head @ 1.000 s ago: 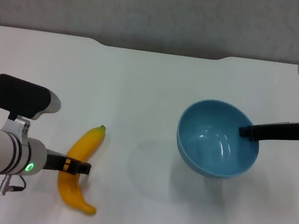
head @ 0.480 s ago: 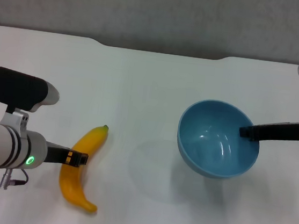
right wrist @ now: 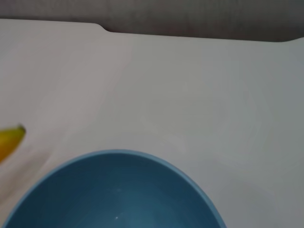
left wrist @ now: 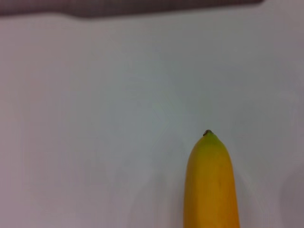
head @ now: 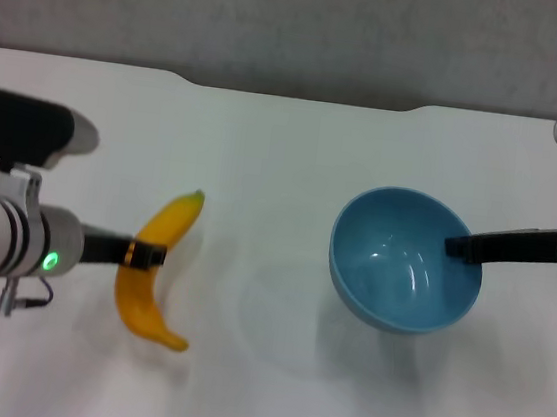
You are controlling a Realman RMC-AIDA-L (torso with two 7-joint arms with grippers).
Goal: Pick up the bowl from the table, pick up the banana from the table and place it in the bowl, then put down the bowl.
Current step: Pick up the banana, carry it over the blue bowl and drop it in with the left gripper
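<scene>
While the desk (head: 285,149) lay beneath, the bowl (head: 404,273) rested on its right half, the right gripper (head: 458,246) with jaws clamped on its rim. Left of it, the banana (head: 156,267) was lifted, the left gripper (head: 145,254) with jaws clamped around its middle.

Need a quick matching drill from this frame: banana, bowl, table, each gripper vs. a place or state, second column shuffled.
Column 1:
1. banana
2. bowl
3. table
4. left gripper
5. right gripper

Column 2:
a. light blue, held at its rim, nothing inside it
b. white, notched far edge
c. shut on the bowl's rim on the robot's right side
d. yellow, gripped mid-length
e. shut across the banana on the robot's left side

Pairs: 1-d, 2-a, 3-b, 4-e, 5-c
</scene>
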